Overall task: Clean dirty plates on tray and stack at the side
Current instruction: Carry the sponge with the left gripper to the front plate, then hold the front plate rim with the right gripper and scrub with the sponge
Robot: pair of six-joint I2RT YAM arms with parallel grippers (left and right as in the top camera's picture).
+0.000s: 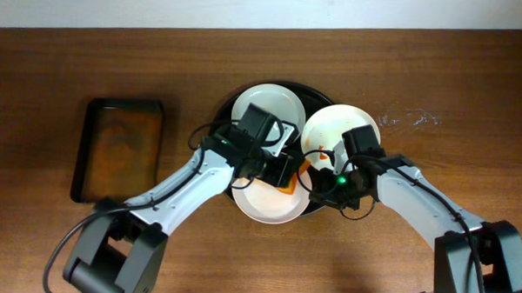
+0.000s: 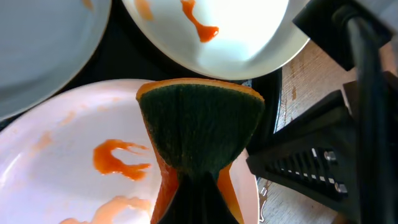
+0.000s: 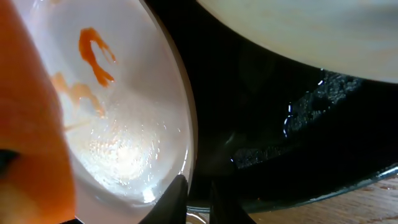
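Left end effector (image 1: 284,172) clamps one orange sponge (image 2: 199,124) over the nearest of three plates (image 1: 268,206) crowding one black tray (image 1: 312,93) on the wooden bench (image 1: 55,70); right end effector (image 3: 198,202) sits at that plate's rim, grip unclear.

The overhead camera looks straight down on the brown wooden table (image 1: 72,62), taking in the whole work area from afar. Both wrist cameras sit very close (little else fits in frame), sharing the sauce-smeared round white plate (image 2: 50,155) on the large round black tray (image 3: 280,124).
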